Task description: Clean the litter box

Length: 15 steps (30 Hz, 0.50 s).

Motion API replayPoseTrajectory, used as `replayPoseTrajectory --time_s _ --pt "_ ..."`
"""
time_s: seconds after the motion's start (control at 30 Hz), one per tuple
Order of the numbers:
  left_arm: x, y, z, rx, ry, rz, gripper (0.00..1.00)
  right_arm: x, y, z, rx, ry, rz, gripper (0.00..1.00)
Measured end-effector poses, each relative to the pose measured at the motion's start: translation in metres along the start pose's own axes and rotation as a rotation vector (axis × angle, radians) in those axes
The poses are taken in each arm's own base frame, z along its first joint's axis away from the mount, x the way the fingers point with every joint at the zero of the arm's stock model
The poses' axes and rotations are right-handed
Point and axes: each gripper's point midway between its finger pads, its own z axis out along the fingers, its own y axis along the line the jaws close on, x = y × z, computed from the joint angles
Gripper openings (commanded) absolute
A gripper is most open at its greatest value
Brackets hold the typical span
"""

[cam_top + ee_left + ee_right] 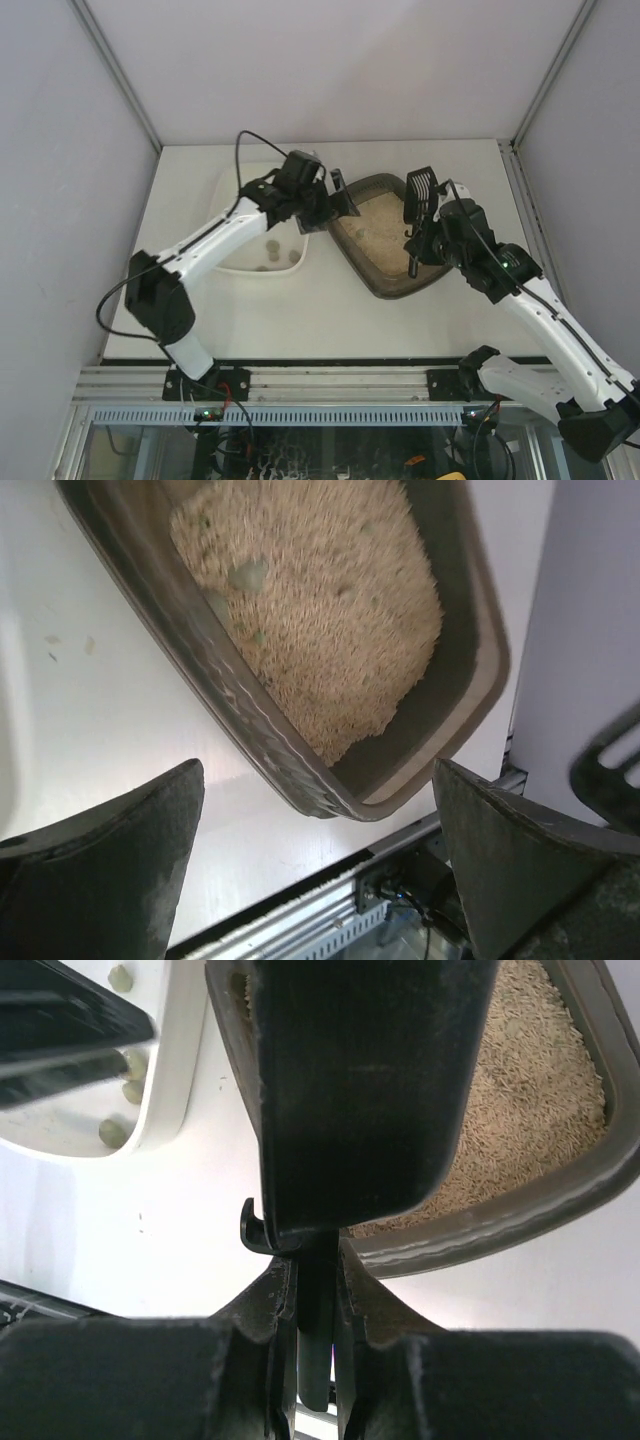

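Observation:
The dark grey-brown litter box [372,275] sits skewed at mid-table, with beige litter [378,232] inside. In the left wrist view the litter box [240,705] lies just beyond my fingers, and a few greenish clumps [248,575] sit in the litter. My left gripper [335,205] is open and empty above the box's left rim; it also shows in the left wrist view [320,880]. My right gripper [425,238] is shut on the handle of a black slotted scoop [420,190], held above the box's right side. In the right wrist view the scoop [360,1090] hides much of the box [520,1205].
A white plastic tray [232,265] stands left of the litter box with a few greenish clumps [270,250] in it; it also shows in the right wrist view [170,1110]. Grey walls close in on both sides. The table's front edge and rail [330,365] run below.

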Motion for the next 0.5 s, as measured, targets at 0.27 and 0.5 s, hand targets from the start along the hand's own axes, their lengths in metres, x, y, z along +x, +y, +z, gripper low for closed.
replayPoseTrajectory --time_s 0.27,0.5 --pt "0.042 0.008 0.044 -0.119 0.116 -0.106 0.97 -0.002 -0.022 -0.020 0.020 -0.064 0.101 0.00" --pt "0.053 0.028 0.075 -0.185 0.146 -0.149 0.87 0.008 -0.040 -0.016 0.029 -0.040 0.171 0.00"
